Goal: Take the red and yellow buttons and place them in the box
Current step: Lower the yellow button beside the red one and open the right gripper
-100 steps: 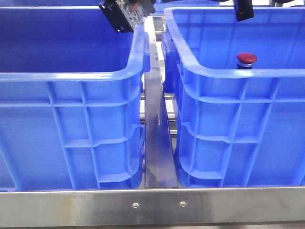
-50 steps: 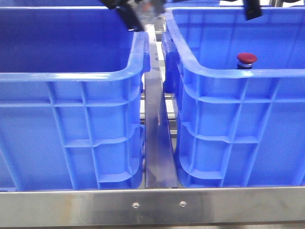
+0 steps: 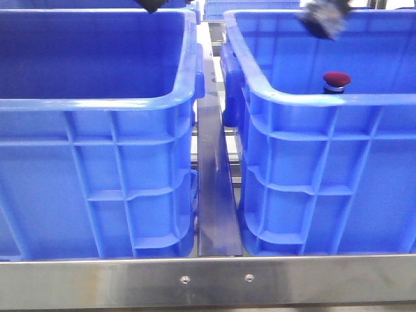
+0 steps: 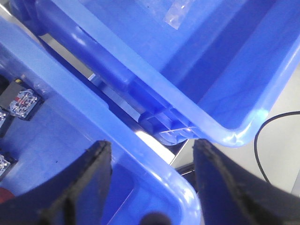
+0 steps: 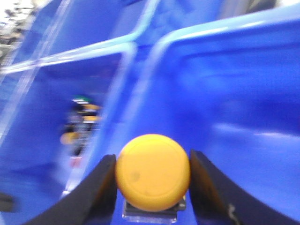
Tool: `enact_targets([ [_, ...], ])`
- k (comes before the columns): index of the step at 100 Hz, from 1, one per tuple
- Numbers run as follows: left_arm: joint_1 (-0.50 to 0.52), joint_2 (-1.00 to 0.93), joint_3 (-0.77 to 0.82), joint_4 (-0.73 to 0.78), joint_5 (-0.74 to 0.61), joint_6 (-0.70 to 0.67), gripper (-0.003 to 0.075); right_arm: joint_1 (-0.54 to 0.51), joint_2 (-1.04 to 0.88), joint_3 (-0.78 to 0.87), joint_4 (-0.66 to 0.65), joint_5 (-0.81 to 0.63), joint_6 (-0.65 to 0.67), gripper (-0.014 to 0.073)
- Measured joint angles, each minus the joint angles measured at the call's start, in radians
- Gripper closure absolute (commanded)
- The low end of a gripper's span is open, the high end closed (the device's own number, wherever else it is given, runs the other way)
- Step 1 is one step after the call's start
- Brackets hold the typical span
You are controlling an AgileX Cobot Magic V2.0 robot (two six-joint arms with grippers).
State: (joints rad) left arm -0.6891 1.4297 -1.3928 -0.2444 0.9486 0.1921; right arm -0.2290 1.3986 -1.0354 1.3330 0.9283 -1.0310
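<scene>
Yellow button (image 5: 153, 172) clamped in right hand (image 5: 150, 187) above right crate (image 3: 325, 97), red button (image 3: 336, 80) already inside; left hand (image 4: 152, 178) open, empty; advise lowering well past the rim before release, clear of red one.

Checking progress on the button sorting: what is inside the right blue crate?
A dark red domed button shows above the right blue plastic crate's near rim; that wall hides its body and the crate floor.
</scene>
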Motion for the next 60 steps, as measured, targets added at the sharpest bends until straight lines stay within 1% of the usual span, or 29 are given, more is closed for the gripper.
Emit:
enact_targets([
  [11,0.0,0.0,0.0,0.0,0.0,0.0,0.0344,-0.042,0.0,0.0,-0.057,-0.053,-0.027,0.0393],
  [20,0.0,0.0,0.0,0.0,0.0,0.0,0.0344,-0.059,0.0,0.0,-0.097,-0.13,-0.039,0.0393],
  [44,0.0,0.0,0.0,0.0,0.0,0.0,0.0344,-0.065,0.052,0.0,-0.107,-0.33,-0.041,0.0393],
  [60,0.0,0.0,0.0,0.0,0.0,0.0,0.0344,-0.065,0.127,0.0,-0.107,-0.417,-0.043,0.0393],
])
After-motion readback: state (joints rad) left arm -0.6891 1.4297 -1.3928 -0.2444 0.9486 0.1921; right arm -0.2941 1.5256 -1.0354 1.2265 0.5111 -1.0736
